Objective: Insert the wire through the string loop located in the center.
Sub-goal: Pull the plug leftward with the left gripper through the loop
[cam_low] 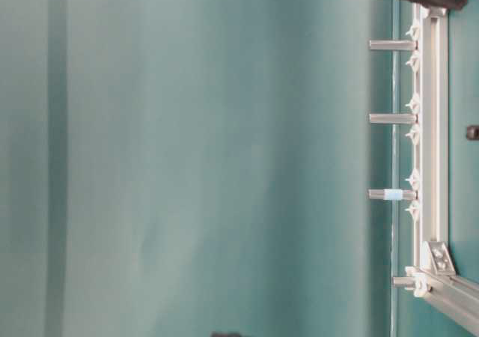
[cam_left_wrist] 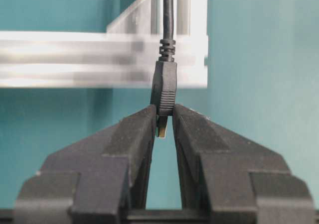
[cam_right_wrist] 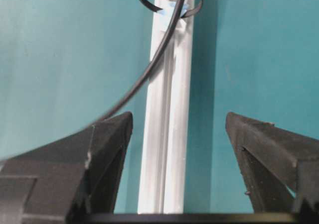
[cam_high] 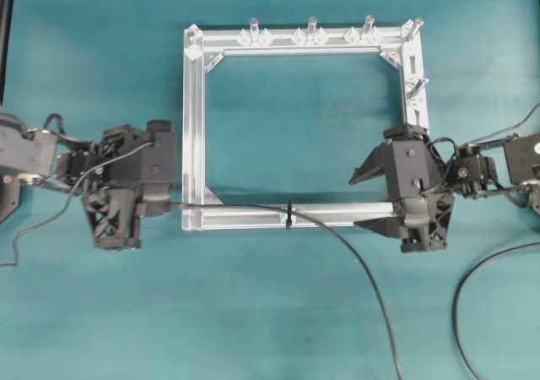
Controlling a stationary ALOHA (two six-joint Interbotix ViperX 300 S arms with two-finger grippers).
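Teal tabletop [cam_high: 278, 312]: left end effector [cam_left_wrist: 164, 122] tilted, clamping the wire [cam_left_wrist: 164, 87]'s plug; right end effector [cam_right_wrist: 177, 134] spread wide.

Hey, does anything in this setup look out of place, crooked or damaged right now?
Nothing stands out. The aluminium frame lies square and its upright pegs stand straight. The wire passes through the string loop, its plug pinched in the left gripper. The right gripper is open over the bar.

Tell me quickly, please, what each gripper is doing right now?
Left gripper: closed on the rectangular plug of the thin black wire.
Right gripper: open, holding nothing, straddling the silver aluminium frame bar.
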